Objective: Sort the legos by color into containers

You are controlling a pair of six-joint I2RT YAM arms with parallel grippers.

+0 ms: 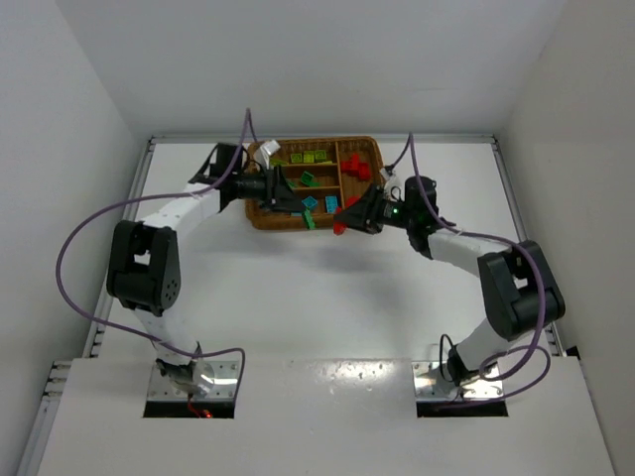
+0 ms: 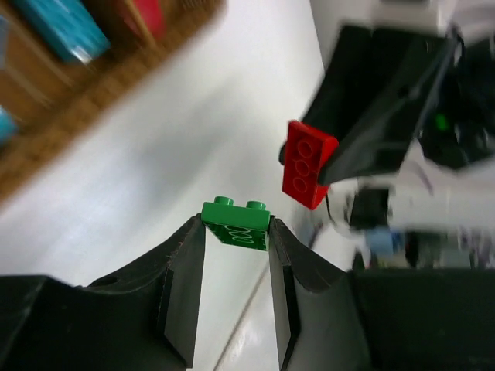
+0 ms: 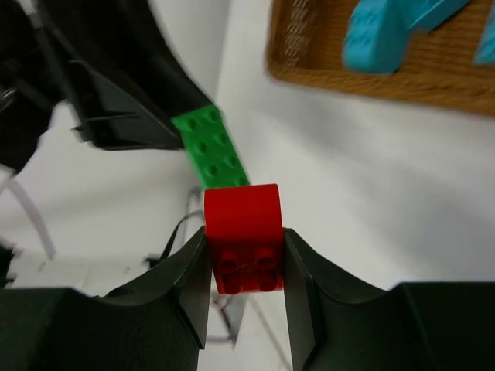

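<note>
Left end effector [image 2: 235, 232] pinches small dark green plastic brick [image 2: 234, 212], right end effector [image 3: 244, 239] pinches small red plastic brick [image 3: 241, 212], bricks close together just off brown wicker tray [image 1: 268, 222] near rim.

No text, label, brand or number can be read anywhere.

The white bench I worked at

A plain matte white table [image 1: 317, 297] lay under me, with a pale metal rail [image 1: 139, 188] down its left edge and another down its right. White walls [image 1: 317, 59] closed it in at the back and on both sides. A glossier white board [image 1: 327, 416] covered the near edge, cut by a rectangular opening [image 1: 223, 407] on each side.
</note>
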